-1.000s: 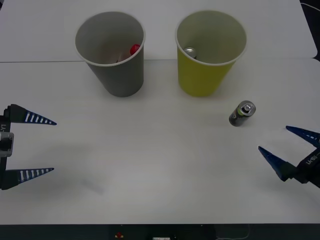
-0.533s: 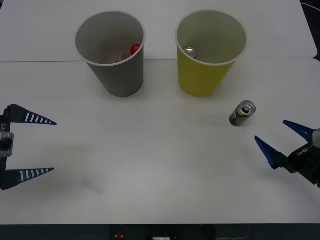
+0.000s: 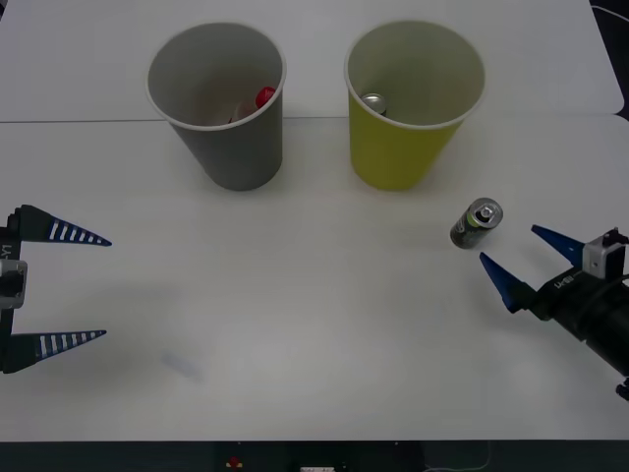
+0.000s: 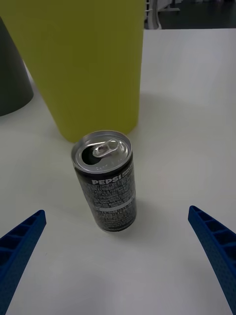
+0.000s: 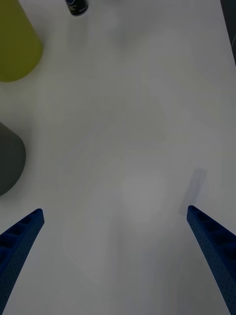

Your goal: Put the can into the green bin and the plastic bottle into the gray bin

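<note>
Can [image 3: 476,223] upright on smooth white table [image 3: 314,324], right of centre in front view, near the tapered yellow-green paper cup, the green bin [image 3: 413,103]; dark cylinder, silver pull-tab top. Right gripper [image 3: 519,260], lower right, ribbed blue fingers spread wide, apart from can. Gray bin [image 3: 218,103], upper left, holds plastic bottle [image 3: 264,97], red cap showing. Second can [image 3: 372,101] inside green bin. Left gripper [image 3: 69,287] released, left edge.

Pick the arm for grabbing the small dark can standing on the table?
Right. The right gripper is open beside the small dark can, which stands between its fingers in the wrist view. The left gripper sits across the table.
</note>
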